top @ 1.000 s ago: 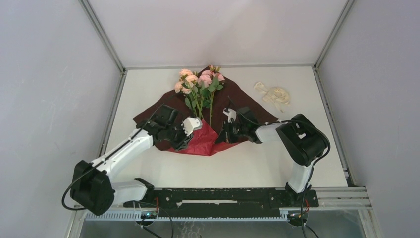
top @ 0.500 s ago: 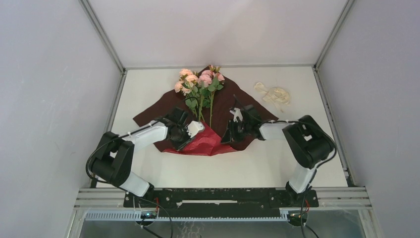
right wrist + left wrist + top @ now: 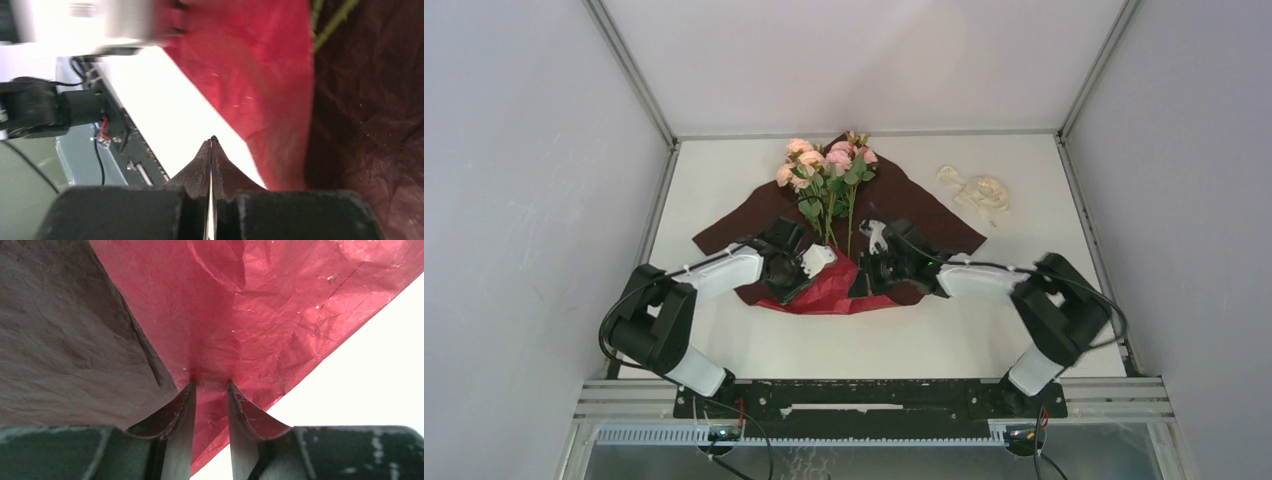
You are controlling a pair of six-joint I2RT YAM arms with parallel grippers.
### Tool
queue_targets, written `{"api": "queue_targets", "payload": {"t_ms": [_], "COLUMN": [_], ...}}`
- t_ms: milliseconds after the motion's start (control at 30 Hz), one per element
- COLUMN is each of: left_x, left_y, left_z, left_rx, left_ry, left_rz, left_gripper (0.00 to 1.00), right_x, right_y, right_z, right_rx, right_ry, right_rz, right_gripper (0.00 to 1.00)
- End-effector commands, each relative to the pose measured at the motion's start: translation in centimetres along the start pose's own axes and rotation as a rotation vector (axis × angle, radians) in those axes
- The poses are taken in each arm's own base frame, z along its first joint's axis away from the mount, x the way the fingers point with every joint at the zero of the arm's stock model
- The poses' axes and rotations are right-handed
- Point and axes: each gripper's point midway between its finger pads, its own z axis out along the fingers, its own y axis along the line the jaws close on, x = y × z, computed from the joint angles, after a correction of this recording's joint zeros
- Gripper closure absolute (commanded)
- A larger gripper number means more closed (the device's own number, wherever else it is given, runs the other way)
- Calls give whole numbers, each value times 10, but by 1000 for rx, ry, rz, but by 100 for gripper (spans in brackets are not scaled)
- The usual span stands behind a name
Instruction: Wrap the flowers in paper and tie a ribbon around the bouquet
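Left wrist view: left end effector (image 3: 210, 386) part open around a pucker of the deep red crinkly wrapping paper (image 3: 250, 315), near corner still on the white counter (image 3: 380, 390) at the stem end of the pale-pink roses (image 3: 826, 165); right end effector (image 3: 212, 144) pressed together, empty; risk: shallow pinch slips, corner springs flat.

A robotics lab cell: a flat white tabletop (image 3: 924, 340), walled by plain pale grey panels (image 3: 524, 150) on slim aluminium posts (image 3: 629, 70), a black metal mounting rail (image 3: 924, 395) along the tabletop's near edge.
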Motion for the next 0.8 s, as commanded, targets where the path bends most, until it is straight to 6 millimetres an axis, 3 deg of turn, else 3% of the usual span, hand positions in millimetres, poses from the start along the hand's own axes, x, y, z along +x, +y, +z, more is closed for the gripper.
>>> {"api": "queue_targets", "payload": {"t_ms": [0,133,267,567,667,767], "left_x": [10,19,43,115,126,123], "left_y": [-6,-9,-8,4,18,38], "left_z": [3,-3,-12,-20,-27,-44], "left_rx": [1,0,-25,-120,-164,-237], "left_ry": [3,6,60,259,283,276], "left_rz": [-8,40,149,253,204,151], "left_gripper": [66,66,65,65,65,65], "right_x": [12,37,66,82,85,84], "right_y": [-19,-70,-96,-108,-107,-105], "right_z": [30,31,20,4,5,7], "right_rx": [-18,145,257,296,286,277], "right_ry": [49,97,146,152,164,162], "right_rz": [134,186,207,239,243,245], "right_gripper": [97,100,100,100,100,100]}}
